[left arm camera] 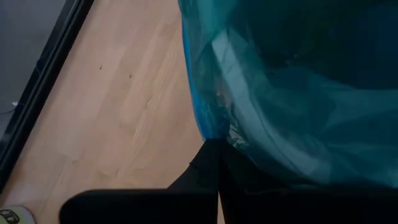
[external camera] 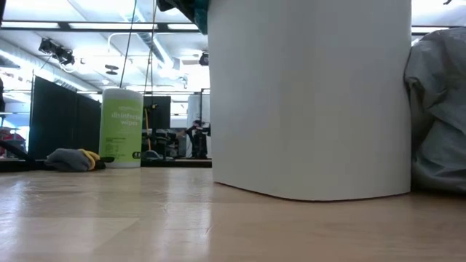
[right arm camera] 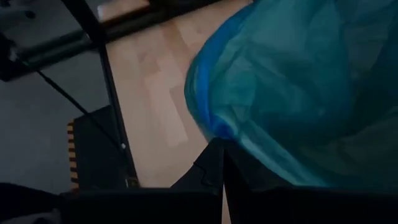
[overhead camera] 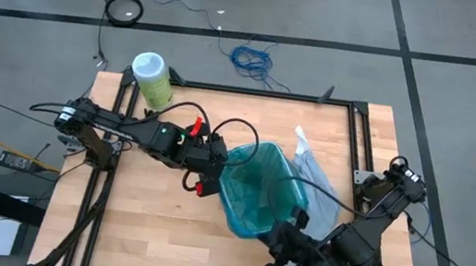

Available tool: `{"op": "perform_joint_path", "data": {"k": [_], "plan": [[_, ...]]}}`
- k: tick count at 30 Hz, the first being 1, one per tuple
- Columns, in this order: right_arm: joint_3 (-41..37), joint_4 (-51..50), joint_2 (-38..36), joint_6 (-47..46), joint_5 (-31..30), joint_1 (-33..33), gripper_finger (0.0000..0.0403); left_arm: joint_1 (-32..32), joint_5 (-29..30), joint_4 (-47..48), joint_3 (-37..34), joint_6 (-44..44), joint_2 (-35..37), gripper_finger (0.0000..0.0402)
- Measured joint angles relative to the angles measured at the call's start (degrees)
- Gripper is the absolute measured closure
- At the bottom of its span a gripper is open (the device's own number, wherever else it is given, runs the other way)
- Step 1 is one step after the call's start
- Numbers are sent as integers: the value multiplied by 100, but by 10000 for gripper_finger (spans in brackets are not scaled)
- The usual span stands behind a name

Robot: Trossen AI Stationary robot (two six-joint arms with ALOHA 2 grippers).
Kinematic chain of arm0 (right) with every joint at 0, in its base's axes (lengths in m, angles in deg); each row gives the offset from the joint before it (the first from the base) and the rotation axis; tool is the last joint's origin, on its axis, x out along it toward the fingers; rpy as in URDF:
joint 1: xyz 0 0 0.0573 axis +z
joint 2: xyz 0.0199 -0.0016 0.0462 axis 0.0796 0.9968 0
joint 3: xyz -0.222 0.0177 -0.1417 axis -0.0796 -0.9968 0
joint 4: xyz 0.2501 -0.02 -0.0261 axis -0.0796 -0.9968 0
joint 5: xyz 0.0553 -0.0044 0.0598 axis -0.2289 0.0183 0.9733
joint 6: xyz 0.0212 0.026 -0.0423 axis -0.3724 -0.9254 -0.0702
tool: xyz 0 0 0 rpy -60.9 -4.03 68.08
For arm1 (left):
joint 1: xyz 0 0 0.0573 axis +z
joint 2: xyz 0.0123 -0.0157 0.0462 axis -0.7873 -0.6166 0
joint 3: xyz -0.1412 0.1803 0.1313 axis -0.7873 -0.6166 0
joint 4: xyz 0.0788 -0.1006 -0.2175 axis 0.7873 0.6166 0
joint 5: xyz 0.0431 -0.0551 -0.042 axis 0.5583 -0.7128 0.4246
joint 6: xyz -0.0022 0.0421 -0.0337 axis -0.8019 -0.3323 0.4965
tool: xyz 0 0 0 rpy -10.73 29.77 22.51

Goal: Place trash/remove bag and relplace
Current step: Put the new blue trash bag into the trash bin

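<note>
1. Looking straight down on the wooden desk [overhead camera: 151, 223], we see a white bin [external camera: 309, 94] lined with a teal-green translucent bag [overhead camera: 258, 192], and both dark arms reaching to its rim from opposite sides.
2. The left gripper [overhead camera: 218, 158] sits at the bin's edge, its jaws pressed together; in the left wrist view the teal film [left arm camera: 280, 93] gathers right at the tips, and we cannot tell for certain whether film is caught between them.
3. The right gripper [overhead camera: 292, 226] meets the opposite edge, jaws likewise pressed together with the teal rim [right arm camera: 292, 87] bunched just at their tips; a pinch on the film cannot be confirmed here either.
4. The pale grey-white bag [overhead camera: 312, 167] lies crumpled on the desk just beside the bin, on the far side from the left jaws and near the right arm; from desk height it shows as a grey crinkled mass [external camera: 437, 109] touching the bin's wall.
5. A green-labelled wipes canister [overhead camera: 152, 79] stands upright well behind the left jaws, at the desk's far edge.
6. No loose trash is visible to us.
</note>
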Motion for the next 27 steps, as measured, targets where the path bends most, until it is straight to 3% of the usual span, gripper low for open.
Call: {"op": "perform_joint_path", "data": {"k": [5,27], "plan": [[-503,348,0,-9,434,-55,403,2,-77,2,-1,6,0,400],[-847,119,-4,107,275,-245,403,-199,-100,-88,-4,275,-102,400]]}}
